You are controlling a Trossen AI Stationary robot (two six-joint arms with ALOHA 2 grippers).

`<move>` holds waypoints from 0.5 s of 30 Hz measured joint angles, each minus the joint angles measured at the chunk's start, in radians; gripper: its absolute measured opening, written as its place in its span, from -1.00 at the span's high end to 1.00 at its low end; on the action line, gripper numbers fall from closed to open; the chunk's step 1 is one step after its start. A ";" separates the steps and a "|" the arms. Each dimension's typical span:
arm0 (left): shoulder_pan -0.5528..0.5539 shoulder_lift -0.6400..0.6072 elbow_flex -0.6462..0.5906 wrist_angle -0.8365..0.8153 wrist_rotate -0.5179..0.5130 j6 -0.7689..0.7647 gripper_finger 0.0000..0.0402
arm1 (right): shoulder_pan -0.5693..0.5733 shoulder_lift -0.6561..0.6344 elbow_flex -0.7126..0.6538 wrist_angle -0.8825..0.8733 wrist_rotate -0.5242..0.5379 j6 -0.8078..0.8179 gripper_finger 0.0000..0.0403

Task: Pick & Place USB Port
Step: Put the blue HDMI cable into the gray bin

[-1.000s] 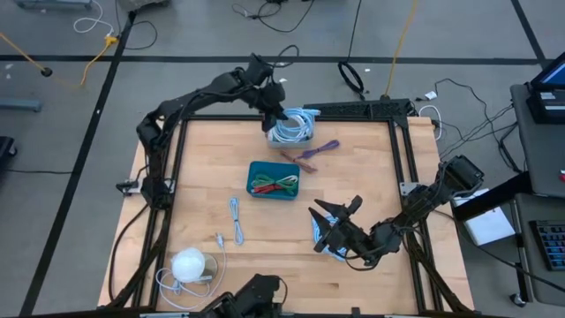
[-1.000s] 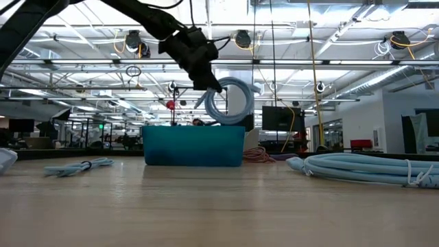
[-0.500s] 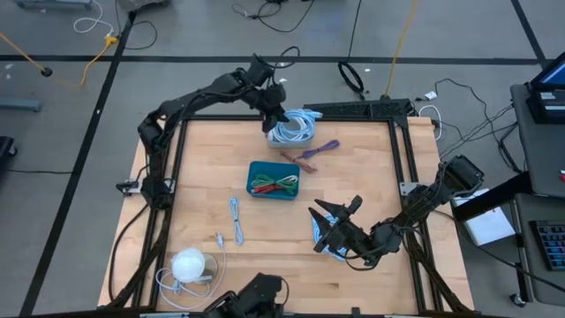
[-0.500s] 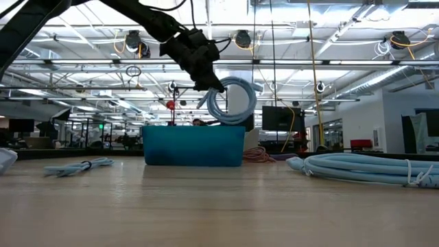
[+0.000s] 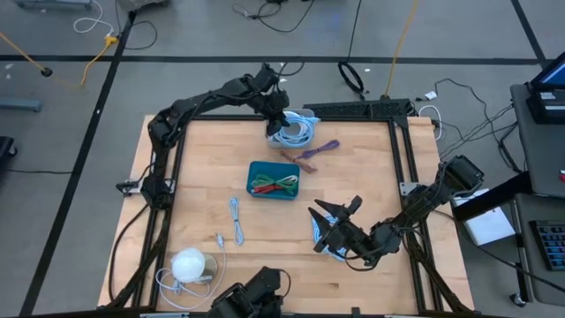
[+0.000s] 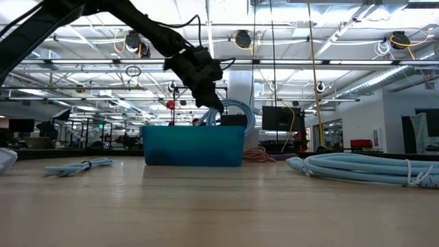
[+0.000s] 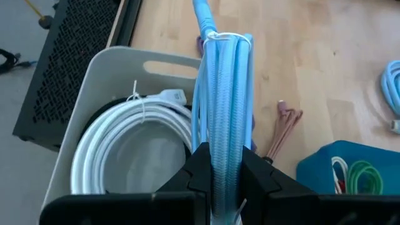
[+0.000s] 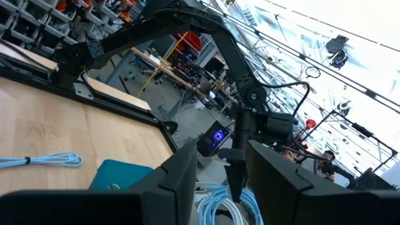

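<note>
Fingers: left gripper [image 7: 220, 181] clamps a light-blue cable bundle [image 7: 224, 100]; right gripper [image 5: 328, 221] waits parted over the table's near right.
Cable: held above the white bin [image 7: 119, 65], which already has a white coil [image 7: 134, 137].
Technique: centre over the bin, lower, then release.

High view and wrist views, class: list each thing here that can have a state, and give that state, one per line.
Left gripper: shut on the light blue cable coil, at the table's far edge.
Light blue cable coil: bundled, held over the white bin.
White bin: holds a coiled white cable.
Teal tray: holds red and green cables.
Right gripper: open, waiting above a blue cable near the table's right front.
</note>
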 joint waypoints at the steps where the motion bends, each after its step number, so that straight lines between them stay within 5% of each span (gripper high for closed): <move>1: 0.004 0.000 0.000 -0.005 -0.001 0.000 0.80 | 0.000 0.000 0.000 -0.006 0.000 0.000 0.35; 15: 0.035 0.000 0.000 0.017 -0.066 -0.029 0.80 | 0.000 0.000 0.000 -0.021 -0.002 0.023 0.35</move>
